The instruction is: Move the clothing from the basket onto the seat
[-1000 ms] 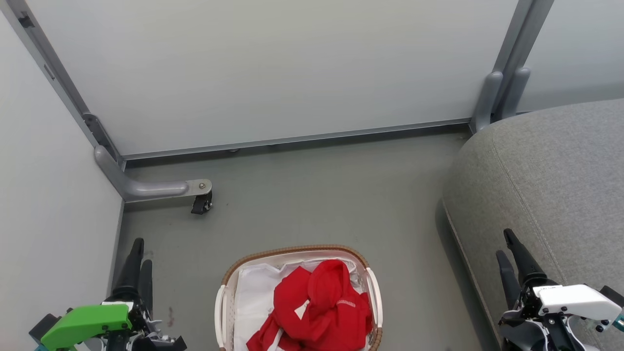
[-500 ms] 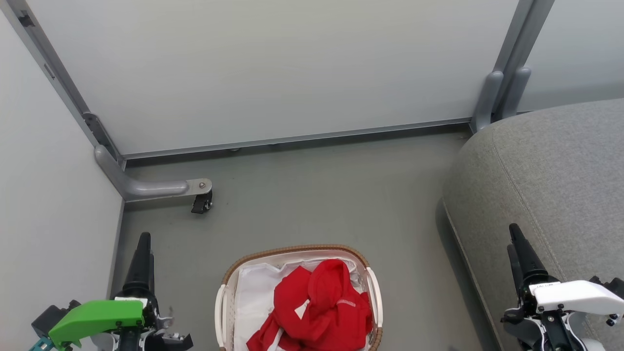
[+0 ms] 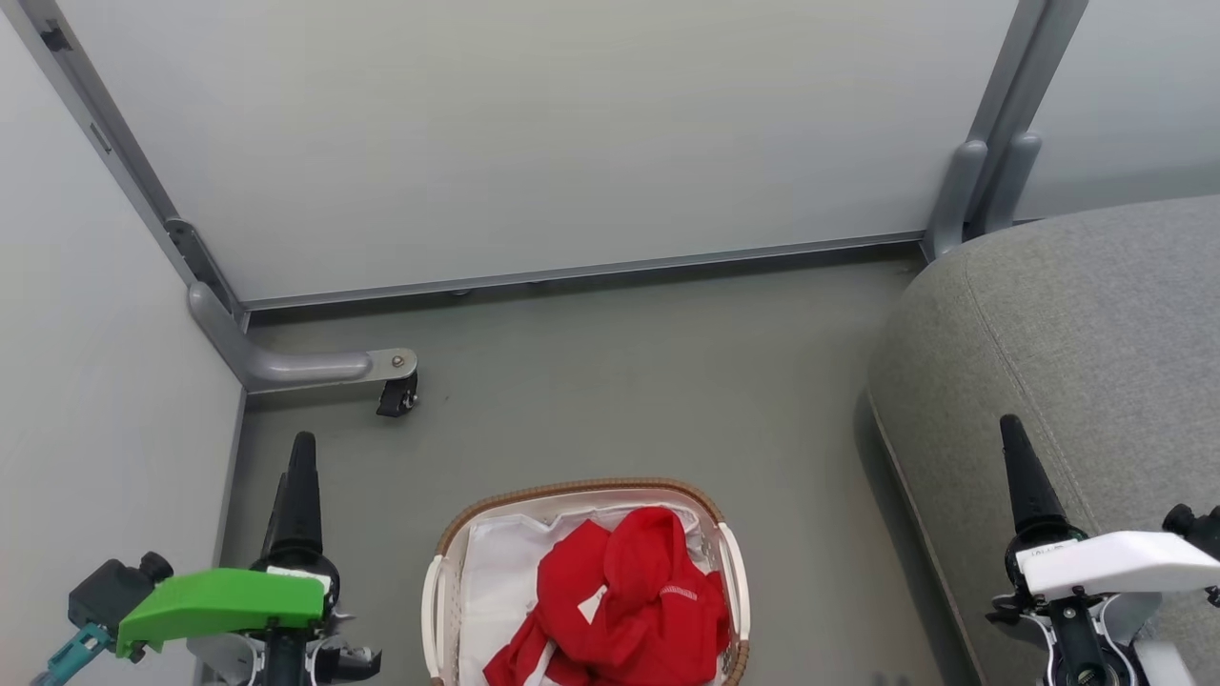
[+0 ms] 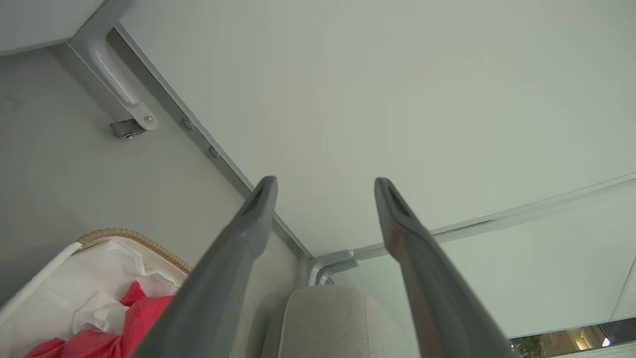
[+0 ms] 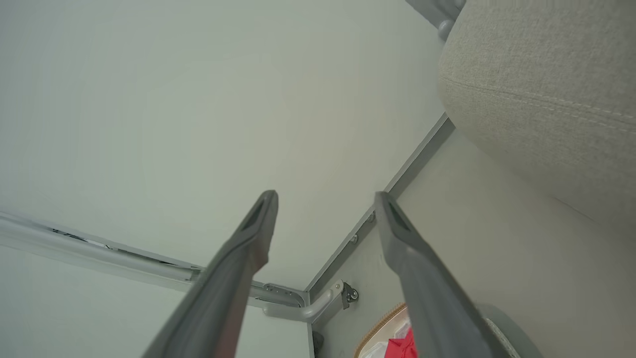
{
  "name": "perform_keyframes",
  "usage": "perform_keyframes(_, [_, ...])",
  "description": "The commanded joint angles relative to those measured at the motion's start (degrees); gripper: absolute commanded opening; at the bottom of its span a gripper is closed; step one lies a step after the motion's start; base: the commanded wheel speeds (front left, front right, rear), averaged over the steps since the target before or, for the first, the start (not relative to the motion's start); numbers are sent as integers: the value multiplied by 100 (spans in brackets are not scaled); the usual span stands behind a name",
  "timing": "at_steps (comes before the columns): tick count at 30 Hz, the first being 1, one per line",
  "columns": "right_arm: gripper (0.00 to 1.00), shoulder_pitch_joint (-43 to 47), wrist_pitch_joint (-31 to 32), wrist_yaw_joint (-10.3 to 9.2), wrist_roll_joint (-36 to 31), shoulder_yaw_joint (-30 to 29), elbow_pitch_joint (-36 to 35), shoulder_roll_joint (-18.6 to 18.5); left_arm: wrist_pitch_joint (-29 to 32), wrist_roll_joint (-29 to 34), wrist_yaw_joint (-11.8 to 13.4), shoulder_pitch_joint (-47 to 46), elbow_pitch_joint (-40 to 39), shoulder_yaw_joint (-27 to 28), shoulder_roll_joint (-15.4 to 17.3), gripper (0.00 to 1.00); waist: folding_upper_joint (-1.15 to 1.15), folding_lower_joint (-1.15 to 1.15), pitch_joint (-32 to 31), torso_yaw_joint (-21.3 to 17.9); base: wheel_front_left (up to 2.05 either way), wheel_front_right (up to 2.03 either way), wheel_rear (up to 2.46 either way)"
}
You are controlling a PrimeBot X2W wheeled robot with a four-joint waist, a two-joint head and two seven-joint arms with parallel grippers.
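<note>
The bright red fabric clothing (image 3: 629, 610) with small white patches is lying bunched in the oval white plastic basket (image 3: 572, 488) with the brown woven rim. The heap is running from the far rim down toward the near left. The head view's bottom edge is cutting off the basket's near end, so I can't call its long axis. It's sitting on the dull grey floor (image 3: 620, 381), apart from the big grey woven-fabric seat (image 3: 1096, 314) to its right. Pale partition panels (image 3: 534, 143) on grey metal frames are boxing in the corner. Meanwhile the left gripper (image 4: 325, 183) and right gripper (image 5: 325, 195) are hovering spread wide, pinching nothing.
</note>
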Motion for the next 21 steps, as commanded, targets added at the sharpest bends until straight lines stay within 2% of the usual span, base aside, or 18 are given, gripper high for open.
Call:
perform_keyframes(1, [100,1,-74,2,-331,30,-146,-43,-61,305,-28,-62,-115,-39,32,100,0,0,1,3,0,0,0])
perform_keyframes(10, [100,57,-257,2,-1301,107,-234,-51,-242,1526,-31,19,-134,-110,37,100,0,0,14,15,0,0,0])
perform_keyframes(21, [100,156,-457,2,-2555,264,-311,-58,-438,2601,-27,165,-32,-152,43,100,0,0,16,24,0,0,0])
